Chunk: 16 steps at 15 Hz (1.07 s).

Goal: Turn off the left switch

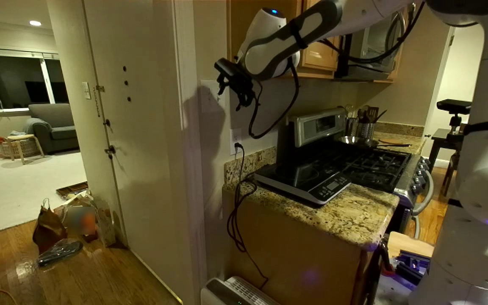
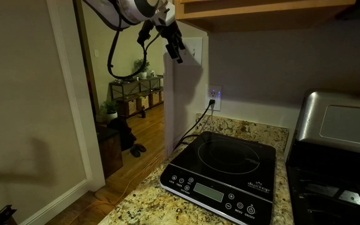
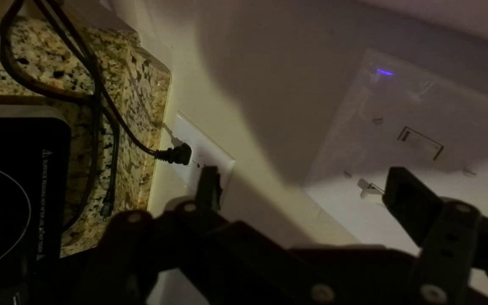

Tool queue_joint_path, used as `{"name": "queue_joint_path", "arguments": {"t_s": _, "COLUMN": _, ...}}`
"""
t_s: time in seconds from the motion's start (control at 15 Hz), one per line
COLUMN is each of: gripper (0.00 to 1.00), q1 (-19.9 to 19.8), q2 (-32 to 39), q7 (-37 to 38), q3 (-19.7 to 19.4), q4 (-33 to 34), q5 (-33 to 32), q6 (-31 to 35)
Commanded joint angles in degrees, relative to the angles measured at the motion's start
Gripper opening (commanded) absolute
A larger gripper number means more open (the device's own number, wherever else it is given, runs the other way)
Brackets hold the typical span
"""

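Fingers [image 3: 413, 207] of the gripper [image 3: 303, 180] are wide apart, up high near the back corner of the worktop [image 2: 145, 200] (I can't tell if one touches the wall plate [image 3: 367, 148]). On that white plate is the left switch [image 3: 422, 144], higher than the same corner and a bit past the side edge. A black plug [image 3: 180, 154] sits in the socket [image 2: 216, 97] over the back edge, and a flat black cooker [image 2: 227, 156] lies close to that edge.

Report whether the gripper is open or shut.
Open: in the wrist view, the gripper has its fingers wide apart, with wall and part of the switch plate showing in the gap.
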Motion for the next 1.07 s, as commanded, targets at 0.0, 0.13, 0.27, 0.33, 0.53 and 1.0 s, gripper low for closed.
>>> {"name": "queue_joint_path", "arguments": {"t_s": 0.0, "gripper": 1.00, "q1": 0.1, "q2": 4.1, "q7": 1.7, "q3": -0.5, "q4": 3.3, "q5": -1.2, "q6": 3.3}}
{"name": "queue_joint_path", "arguments": {"t_s": 0.13, "gripper": 1.00, "q1": 0.2, "q2": 4.6, "q7": 1.4, "q3": -0.4, "q4": 4.0, "q5": -0.7, "q6": 4.3}}
{"name": "queue_joint_path", "arguments": {"t_s": 0.27, "gripper": 1.00, "q1": 0.2, "q2": 4.1, "q7": 0.2, "q3": 0.2, "q4": 4.2, "q5": 0.6, "q6": 3.3}}
{"name": "queue_joint_path", "arguments": {"t_s": 0.33, "gripper": 1.00, "q1": 0.0, "q2": 3.6, "q7": -0.5, "q3": 0.6, "q4": 4.0, "q5": 1.4, "q6": 2.8}}
{"name": "queue_joint_path", "arguments": {"t_s": 0.53, "gripper": 1.00, "q1": 0.2, "q2": 3.4, "q7": -0.3, "q3": 1.1, "q4": 4.3, "q5": 1.2, "q6": 3.2}}
{"name": "queue_joint_path", "arguments": {"t_s": 1.0, "gripper": 0.82, "q1": 0.7, "q2": 7.4, "q7": 2.5, "q3": -0.1, "q4": 9.0, "q5": -1.4, "q6": 4.1}}
